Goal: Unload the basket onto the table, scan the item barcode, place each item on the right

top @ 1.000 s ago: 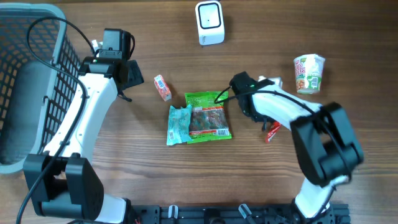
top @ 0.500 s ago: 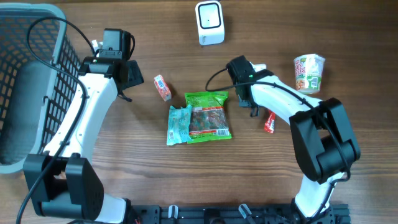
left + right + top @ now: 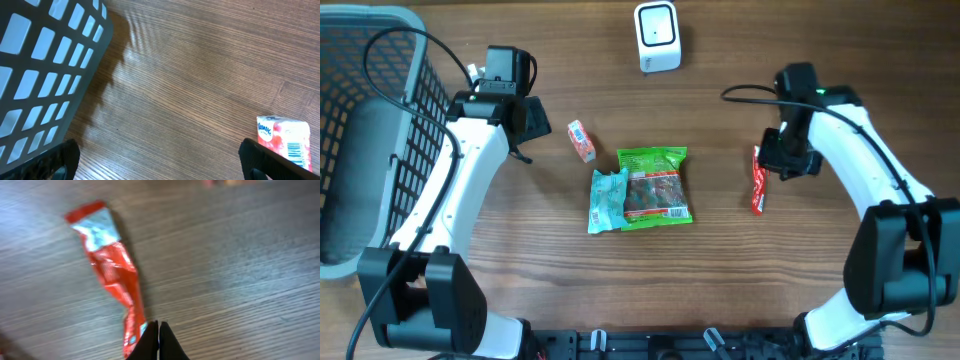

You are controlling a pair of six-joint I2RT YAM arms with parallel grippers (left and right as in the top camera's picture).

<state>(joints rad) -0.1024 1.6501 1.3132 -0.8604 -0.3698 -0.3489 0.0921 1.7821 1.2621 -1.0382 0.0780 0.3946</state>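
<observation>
The right gripper is pinched shut, its tips just beside the lower end of a crinkled red foil wrapper lying flat on the wood-grain table, right of centre. The left gripper gapes wide, upper left, near a boxy pink carton.

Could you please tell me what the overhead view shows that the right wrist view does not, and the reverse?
Only the overhead view shows the grey basket, the white scanner, the green snack bag, the teal packet and the small carton. Only the right wrist view shows the right hand with its fingertips pressed shut, close beside the lower end of the red wrapper. Both show that wrapper lying on the wooden table.
</observation>
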